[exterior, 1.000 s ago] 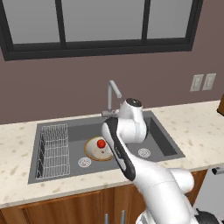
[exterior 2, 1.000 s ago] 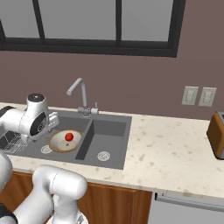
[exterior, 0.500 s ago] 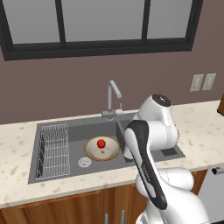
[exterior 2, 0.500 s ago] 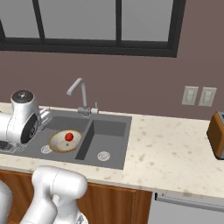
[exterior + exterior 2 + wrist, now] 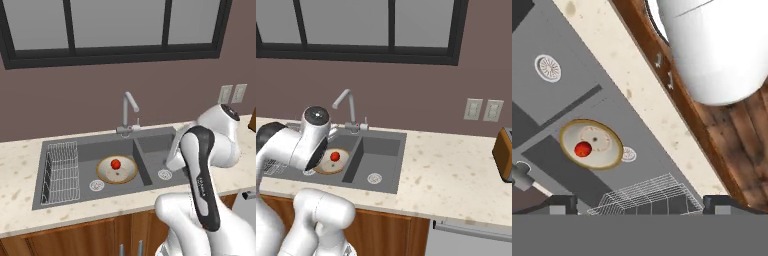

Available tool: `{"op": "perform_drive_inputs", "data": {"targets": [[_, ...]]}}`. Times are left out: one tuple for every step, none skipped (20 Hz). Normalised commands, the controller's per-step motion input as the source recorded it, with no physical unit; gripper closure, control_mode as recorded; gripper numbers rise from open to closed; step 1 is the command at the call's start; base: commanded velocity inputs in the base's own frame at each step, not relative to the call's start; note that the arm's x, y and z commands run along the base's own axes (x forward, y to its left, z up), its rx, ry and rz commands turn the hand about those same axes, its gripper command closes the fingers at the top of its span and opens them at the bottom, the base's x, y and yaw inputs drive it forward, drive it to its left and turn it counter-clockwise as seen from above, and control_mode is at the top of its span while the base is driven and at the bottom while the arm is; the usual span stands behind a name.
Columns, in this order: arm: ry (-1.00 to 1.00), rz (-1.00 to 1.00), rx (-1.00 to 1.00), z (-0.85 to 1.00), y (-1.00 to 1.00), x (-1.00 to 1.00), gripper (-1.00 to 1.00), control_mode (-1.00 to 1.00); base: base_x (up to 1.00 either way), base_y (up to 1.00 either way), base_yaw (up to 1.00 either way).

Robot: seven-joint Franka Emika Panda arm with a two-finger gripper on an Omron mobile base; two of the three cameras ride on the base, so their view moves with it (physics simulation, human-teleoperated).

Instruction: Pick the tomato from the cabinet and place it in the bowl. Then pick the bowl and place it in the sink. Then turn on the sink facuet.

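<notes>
tomato sits in bowl, bowl already in left basin of sink, gripper jaws wide apart and empty, only the faucet left to turn on

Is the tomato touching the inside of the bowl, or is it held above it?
Touching. In the hand view the tomato rests on the bowl floor, with the open gripper well clear of it.
</notes>
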Motion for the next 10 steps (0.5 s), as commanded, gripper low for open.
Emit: {"op": "perform_drive_inputs", "data": {"targets": [[-0.03, -0.1, 0.43, -0.06, -0.86, 0.19, -1.0, -1.0, 0.0, 0.0, 0.0], [-0.05, -0.07, 0.44, -0.09, -0.81, 0.24, -1.0, -1.0, 0.0, 0.0, 0.0], [-0.06, -0.07, 0.46, -0.09, -0.83, 0.35, -1.0, -1.0, 0.0, 0.0, 0.0], [-0.07, -0.04, 0.46, -0.06, -0.64, 0.59, -1.0, -1.0, 0.0, 0.0, 0.0], [-0.1, -0.02, 0.45, -0.06, -0.59, 0.66, -1.0, -1.0, 0.0, 0.0, 0.0], [-0.13, 0.0, 0.44, -0.05, -0.42, 0.83, -1.0, -1.0, 0.0, 0.0, 0.0], [-0.15, 0.0, 0.41, -0.01, -0.21, 0.91, -1.0, -1.0, 0.0, 0.0, 0.0], [-0.16, 0.0, 0.38, 0.0, -0.11, 0.93, -1.0, -1.0, 0.0, 0.0, 0.0], [-0.19, 0.0, 0.36, 0.0, 0.0, 0.94, -1.0, -1.0, 0.0, 0.0, 0.0], [-0.17, -0.03, 0.34, 0.0, 0.0, 0.83, -1.0, -1.0, 0.0, 0.0, 0.0]]}}
